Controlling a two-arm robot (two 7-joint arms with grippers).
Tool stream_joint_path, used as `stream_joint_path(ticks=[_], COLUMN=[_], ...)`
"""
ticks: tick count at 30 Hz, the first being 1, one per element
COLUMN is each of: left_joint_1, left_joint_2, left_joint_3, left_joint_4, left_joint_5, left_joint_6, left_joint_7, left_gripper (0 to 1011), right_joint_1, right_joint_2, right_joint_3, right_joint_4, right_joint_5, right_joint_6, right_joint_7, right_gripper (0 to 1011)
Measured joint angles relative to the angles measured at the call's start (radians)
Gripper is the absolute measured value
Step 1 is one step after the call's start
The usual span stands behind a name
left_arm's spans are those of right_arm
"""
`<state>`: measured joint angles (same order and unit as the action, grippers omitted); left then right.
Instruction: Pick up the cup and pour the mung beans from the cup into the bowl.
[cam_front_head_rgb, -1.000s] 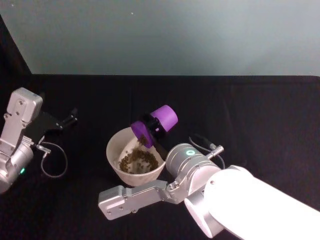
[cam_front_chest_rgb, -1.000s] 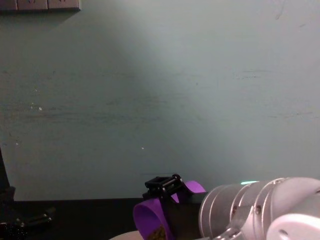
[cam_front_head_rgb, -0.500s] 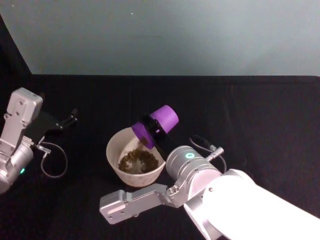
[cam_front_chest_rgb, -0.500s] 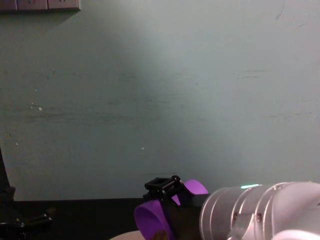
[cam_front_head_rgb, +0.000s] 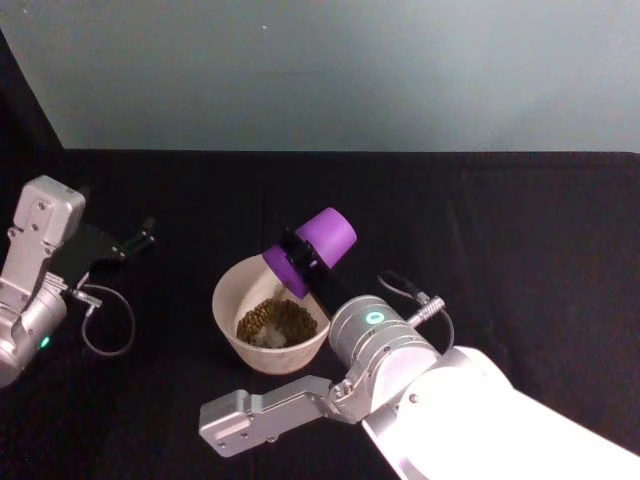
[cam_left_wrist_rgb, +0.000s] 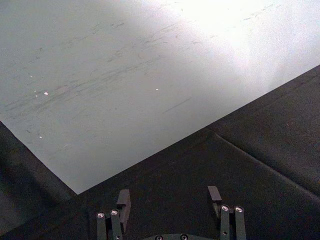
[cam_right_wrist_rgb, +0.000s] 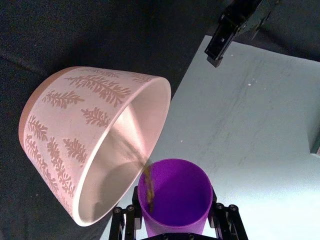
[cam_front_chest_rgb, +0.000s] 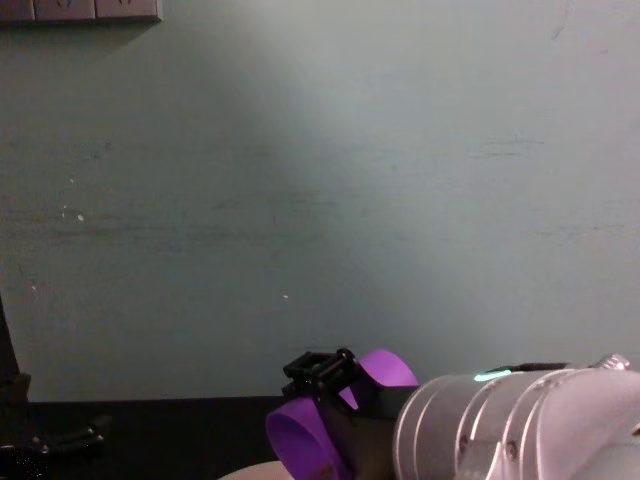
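Evidently pouring is nearly done: the right gripper (cam_front_head_rgb: 300, 258) grasps the cup (cam_front_head_rgb: 326, 237) tipped over the bowl (cam_front_head_rgb: 222, 291); next, right it. The left gripper (cam_front_head_rgb: 145, 232) idles, released, at the table's (cam_front_head_rgb: 500, 220) left.

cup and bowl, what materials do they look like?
The cup, tilted over the bowl in the right gripper: likely plastic; uniform purple, smooth, soft sheen. The bowl: probably glazed ceramic; pinkish, leaf pattern outside, smooth pale inside; melamine possible. The left gripper sits parked open at left.
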<state>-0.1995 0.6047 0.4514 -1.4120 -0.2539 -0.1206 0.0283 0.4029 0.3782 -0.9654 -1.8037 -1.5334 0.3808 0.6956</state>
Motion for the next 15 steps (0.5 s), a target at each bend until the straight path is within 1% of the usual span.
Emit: stream_joint_path(ticks=[6,15], left_joint_1=[0.0,0.0], left_joint_2=[0.0,0.0], left_joint_3=[0.0,0.0], left_joint_4=[0.0,0.0], left_joint_5=[0.0,0.0], left_joint_6=[0.0,0.0], left_joint_7=[0.0,0.0], left_gripper=[1000,1000], right_joint_1=[-0.01,-0.018], right_joint_2=[-0.003,-0.006], right_joint_3=[0.001,-0.005], right_joint_4=[-0.011,-0.022], right_joint_5=[-0.02,-0.084], right_joint_6=[-0.007,-0.023], right_joint_7=[0.006,0.018], right_gripper=[726,724])
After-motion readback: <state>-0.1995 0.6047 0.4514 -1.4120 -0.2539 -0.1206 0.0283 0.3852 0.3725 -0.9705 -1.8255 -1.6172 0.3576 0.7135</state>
